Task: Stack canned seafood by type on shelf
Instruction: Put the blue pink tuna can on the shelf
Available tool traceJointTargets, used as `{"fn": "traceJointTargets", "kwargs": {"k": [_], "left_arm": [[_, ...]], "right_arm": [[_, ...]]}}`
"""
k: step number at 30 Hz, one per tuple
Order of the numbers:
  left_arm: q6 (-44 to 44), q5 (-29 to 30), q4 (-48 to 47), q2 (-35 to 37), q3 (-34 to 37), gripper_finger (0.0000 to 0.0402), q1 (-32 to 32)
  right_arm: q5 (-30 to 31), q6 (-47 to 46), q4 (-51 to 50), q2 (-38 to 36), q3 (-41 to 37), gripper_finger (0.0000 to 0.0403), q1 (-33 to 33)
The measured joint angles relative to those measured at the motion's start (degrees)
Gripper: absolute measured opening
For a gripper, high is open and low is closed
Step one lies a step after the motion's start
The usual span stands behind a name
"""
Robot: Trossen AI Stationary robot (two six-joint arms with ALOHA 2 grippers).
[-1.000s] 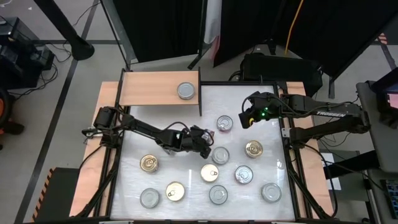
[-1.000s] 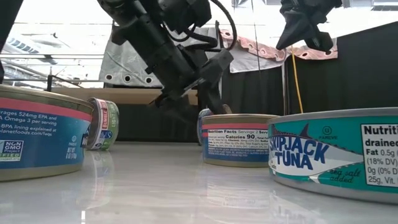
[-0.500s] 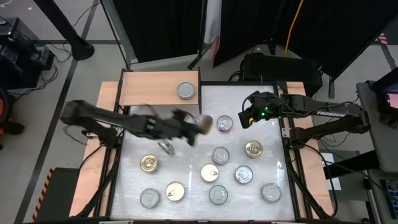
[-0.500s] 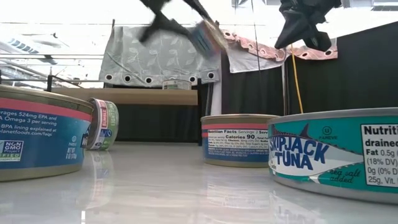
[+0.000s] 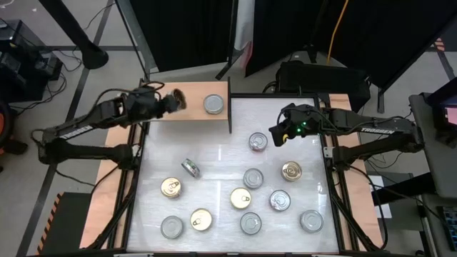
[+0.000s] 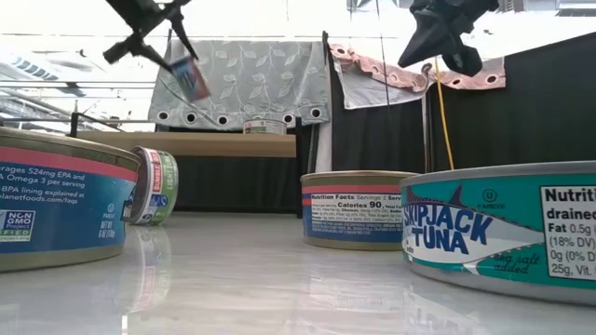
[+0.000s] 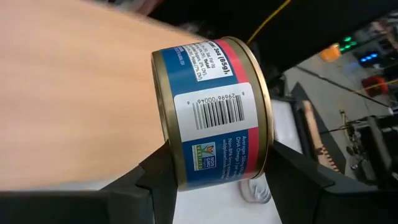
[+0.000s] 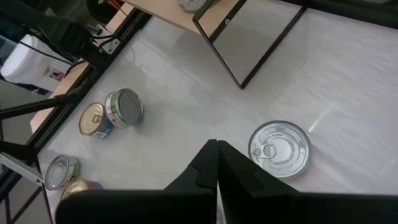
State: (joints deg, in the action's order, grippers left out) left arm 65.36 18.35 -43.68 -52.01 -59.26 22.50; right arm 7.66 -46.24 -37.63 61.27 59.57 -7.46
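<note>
Over shelf (image 5: 161,107), my left gripper (image 5: 170,101) pinches a blue tin (image 7: 211,112) (second tin (image 5: 213,104) sits there); right gripper (image 5: 278,135) hangs pressed together.

high: overhead, straight down | low: tabletop level | both share shelf (image 5: 182,103)

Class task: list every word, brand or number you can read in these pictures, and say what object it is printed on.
"SKIPJACK TUNA": teal can, low view.
"Nutrition Facts", "Calories 90": pink-banded can, low view.
"524mg EPA", "Omega 3 per serving", "NON GMO": blue can, low view.
Barcode digits and small print on the can in the left gripper: partly readable, including "3oz (85g)".
Can on its side: unreadable.
</note>
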Motion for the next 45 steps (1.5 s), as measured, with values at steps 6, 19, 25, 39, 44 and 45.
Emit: {"fn": "traceJointTargets", "kwargs": {"k": [6, 19, 25, 39, 44, 45], "left_arm": [[7.65, 1.96, 7.58, -2.58, 4.91, 0.0198, 1.38], [9.32, 3.16, 18.14, -10.89, 6.22, 0.0198, 1.38], [13.62, 3.13, 17.74, -13.76, 6.18, 0.0229, 1.38], [11.88, -3.03, 10.7, -14.84, 6.14, 0.0329, 1.38], [10.75, -8.87, 10.72, -14.84, 6.14, 0.033, 1.69], [10.57, -10.36, 11.22, -14.84, 6.14, 0.033, 1.71]], "right_arm": [[-0.17, -1.38, 2.4, 2.05, 0.0, 0.0, 0.42], [-0.09, -2.51, 5.4, 5.96, 0.0, 0.0, 2.01], [-0.13, -2.58, 6.56, 6.19, 0.0, 0.0, 2.01], [-2.33, -4.08, 7.35, 6.14, 0.0, 0.0, 1.97], [-3.51, -4.11, 7.91, 6.17, 0.0, 0.0, 1.97], [-3.52, -4.11, 7.89, 6.15, 0.0, 0.0, 1.97]]}}
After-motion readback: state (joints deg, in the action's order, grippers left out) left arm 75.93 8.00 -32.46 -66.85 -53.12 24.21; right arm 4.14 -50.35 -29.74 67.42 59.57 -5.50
